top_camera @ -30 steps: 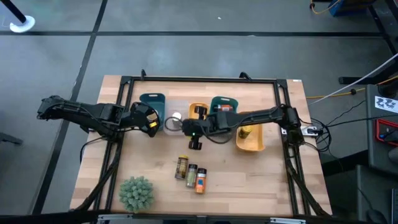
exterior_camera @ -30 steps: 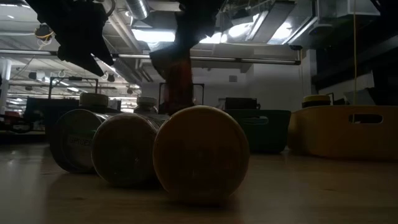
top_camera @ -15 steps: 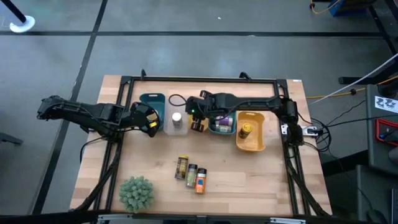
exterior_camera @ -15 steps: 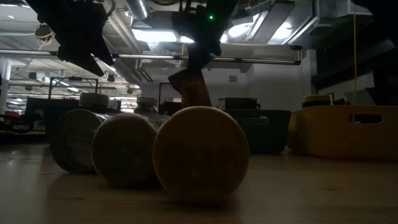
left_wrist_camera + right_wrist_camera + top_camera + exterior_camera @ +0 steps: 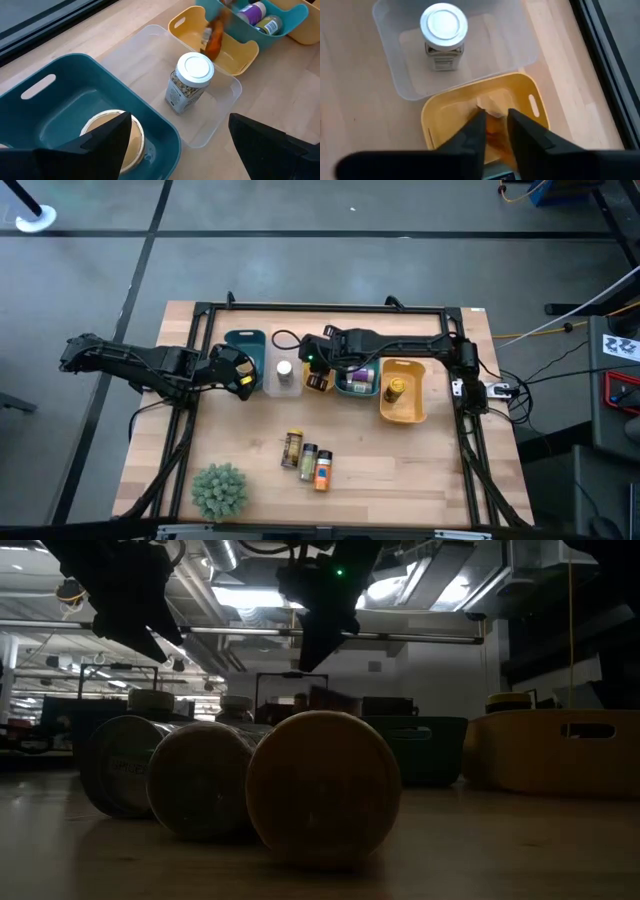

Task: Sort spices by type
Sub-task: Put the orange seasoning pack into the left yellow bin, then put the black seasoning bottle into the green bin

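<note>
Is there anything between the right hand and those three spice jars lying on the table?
Nothing visible does. The right hand hangs over the yellow tray, and only bare table lies between it and the three spice jars on their sides nearer the front. The plant sits off to one side.

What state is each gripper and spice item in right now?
Right gripper, open above yellow tray.
Brown-orange packet, loose, tilted, over yellow tray.
Left gripper, open, empty, by teal tray.
White-lidded jar, upright in clear tray.
Three jars, lying on table.
</note>
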Motion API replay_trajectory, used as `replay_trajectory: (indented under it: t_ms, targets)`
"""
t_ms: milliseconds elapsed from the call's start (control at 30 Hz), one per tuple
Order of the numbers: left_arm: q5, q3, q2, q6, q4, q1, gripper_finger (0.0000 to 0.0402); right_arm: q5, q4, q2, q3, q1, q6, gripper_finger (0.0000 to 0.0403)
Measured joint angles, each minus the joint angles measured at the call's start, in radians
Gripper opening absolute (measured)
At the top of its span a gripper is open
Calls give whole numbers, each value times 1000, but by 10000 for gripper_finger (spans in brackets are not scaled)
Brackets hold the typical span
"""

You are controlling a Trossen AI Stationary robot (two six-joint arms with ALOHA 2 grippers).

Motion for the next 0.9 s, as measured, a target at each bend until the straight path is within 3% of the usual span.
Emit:
replay_trajectory:
  t_ms: [200, 300, 400, 600, 733, 900]
  targets:
    - [0, 0, 0, 0, 0, 0, 318, -2, -15, 0, 17, 2, 2, 157]
    - [0, 0, 0, 0, 0, 0, 318, -56, -54, 0, 53, 9, 44, 175]
    - [0, 0, 0, 8, 0, 0, 318, -155, -93, 0, 98, 17, 219, 183]
    - [0, 0, 0, 124, 0, 0, 318, -362, -153, 0, 123, 90, 735, 177]
    - [0, 0, 0, 147, -1, -4, 318, -366, -159, 0, 110, 210, 983, 171]
    - [0, 0, 0, 103, 0, -40, 318, -252, -157, 0, 91, 359, 1125, 170]
